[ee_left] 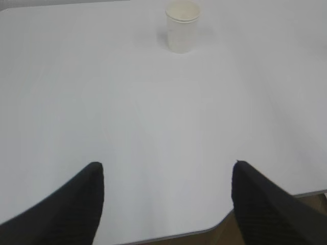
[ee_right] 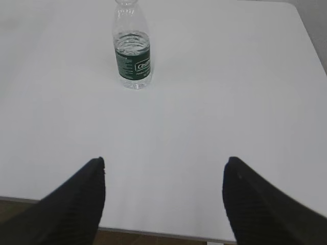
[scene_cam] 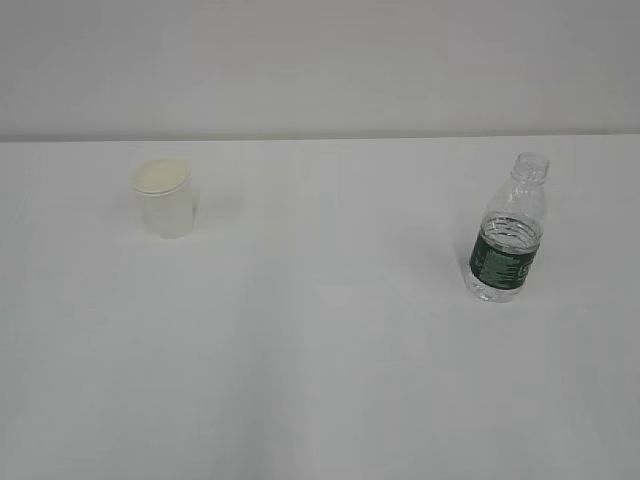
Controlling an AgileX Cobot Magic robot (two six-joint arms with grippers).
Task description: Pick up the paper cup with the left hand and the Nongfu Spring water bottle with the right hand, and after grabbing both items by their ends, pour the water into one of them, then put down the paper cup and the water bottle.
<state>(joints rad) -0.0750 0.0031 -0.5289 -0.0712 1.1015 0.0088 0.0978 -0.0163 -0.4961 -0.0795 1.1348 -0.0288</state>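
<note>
L tool spread wide, empty, above near bench edge; paper cup upright, well ahead. R tool also released, nothing between fingers; C'estbon water bottle upright, uncapped, partly filled w/ water, far ahead, slightly left.

**Only the bottle's label carries print**

The one piece of lettering sits on the dark green label band of the C'estbon water bottle. In the right wrist view a white-outlined box on that band holds a short white word — it seems to begin "Ces", but the rest is too blurred to read. In the exterior view the band shows only tiny white marks — illegible. The paper cup is plain white, unprinted.
</note>
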